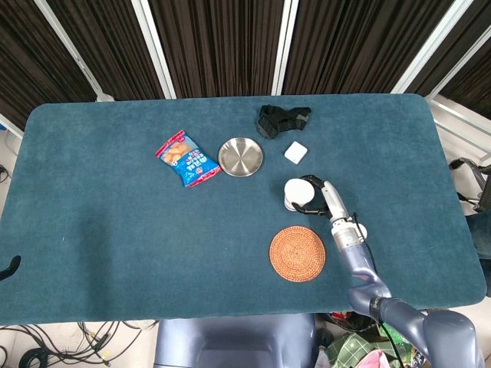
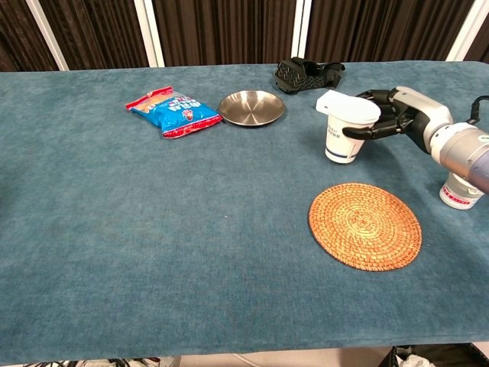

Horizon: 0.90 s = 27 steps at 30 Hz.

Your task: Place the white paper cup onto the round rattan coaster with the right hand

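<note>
The white paper cup (image 1: 294, 192) (image 2: 348, 131) stands on the blue tablecloth, behind the round rattan coaster (image 1: 297, 253) (image 2: 364, 225) and apart from it. My right hand (image 1: 317, 195) (image 2: 391, 116) reaches in from the right. Its dark fingers (image 2: 365, 130) curl around the cup's upper wall, just under the rim. The cup leans slightly toward the hand, and its base is near or on the cloth. The coaster lies flat with nothing on it. A dark fingertip of my left hand shows at the left edge of the head view.
A small white box (image 1: 295, 152) lies just behind the cup, with a black bundle (image 1: 282, 119) further back. To the left are a steel plate (image 1: 241, 156) and a snack bag (image 1: 187, 158). A small white container (image 2: 461, 191) stands by my right wrist.
</note>
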### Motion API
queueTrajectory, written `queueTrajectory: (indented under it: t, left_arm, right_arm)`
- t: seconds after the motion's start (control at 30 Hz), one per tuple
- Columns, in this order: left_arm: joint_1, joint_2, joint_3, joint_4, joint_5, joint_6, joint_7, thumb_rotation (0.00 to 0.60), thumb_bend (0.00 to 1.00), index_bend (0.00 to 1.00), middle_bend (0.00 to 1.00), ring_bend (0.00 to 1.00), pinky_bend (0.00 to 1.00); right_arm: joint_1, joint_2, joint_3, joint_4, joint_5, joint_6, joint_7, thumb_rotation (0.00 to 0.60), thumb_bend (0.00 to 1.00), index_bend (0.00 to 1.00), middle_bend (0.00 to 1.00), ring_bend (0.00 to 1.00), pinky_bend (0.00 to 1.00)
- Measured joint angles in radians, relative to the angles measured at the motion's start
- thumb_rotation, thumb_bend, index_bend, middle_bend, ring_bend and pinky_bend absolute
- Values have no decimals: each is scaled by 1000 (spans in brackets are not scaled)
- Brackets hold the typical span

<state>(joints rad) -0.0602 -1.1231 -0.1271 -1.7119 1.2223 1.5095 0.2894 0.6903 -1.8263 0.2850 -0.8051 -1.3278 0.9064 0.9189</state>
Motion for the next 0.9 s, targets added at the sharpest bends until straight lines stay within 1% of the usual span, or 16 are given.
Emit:
queueTrajectory:
  t: [0.2, 0.4, 0.5, 0.67, 0.77, 0.9]
  left_arm:
    - [0, -1, 1, 0, 0, 0, 2, 600, 242, 0, 37, 0, 0]
    - [0, -2, 2, -2, 1, 1, 5, 600, 242, 0, 37, 0, 0]
    - [0, -3, 2, -3, 3, 3, 8, 600, 241, 0, 37, 0, 0]
    - [2, -4, 3, -5, 2, 7, 10, 600, 242, 0, 37, 0, 0]
    - [2, -4, 2, -5, 3, 8, 10, 600, 242, 0, 37, 0, 0]
    - [2, -4, 2, -5, 0, 6, 10, 600, 242, 0, 37, 0, 0]
  right_arm:
    - [-17, 50, -12, -67, -32, 49, -3, 600, 258, 402, 401, 377, 227]
    - [-54, 137, -41, -187, -74, 109, -28, 600, 258, 403, 401, 373, 227]
    - [-83, 180, -63, -262, -91, 140, -50, 600, 257, 404, 399, 371, 227]
    - [-136, 231, -116, -378, -122, 189, -99, 600, 255, 404, 396, 369, 227]
    - [-166, 243, -154, -420, -143, 218, -126, 600, 255, 403, 395, 369, 227]
    - [-192, 239, -187, -438, -162, 243, -144, 600, 254, 404, 394, 369, 227]
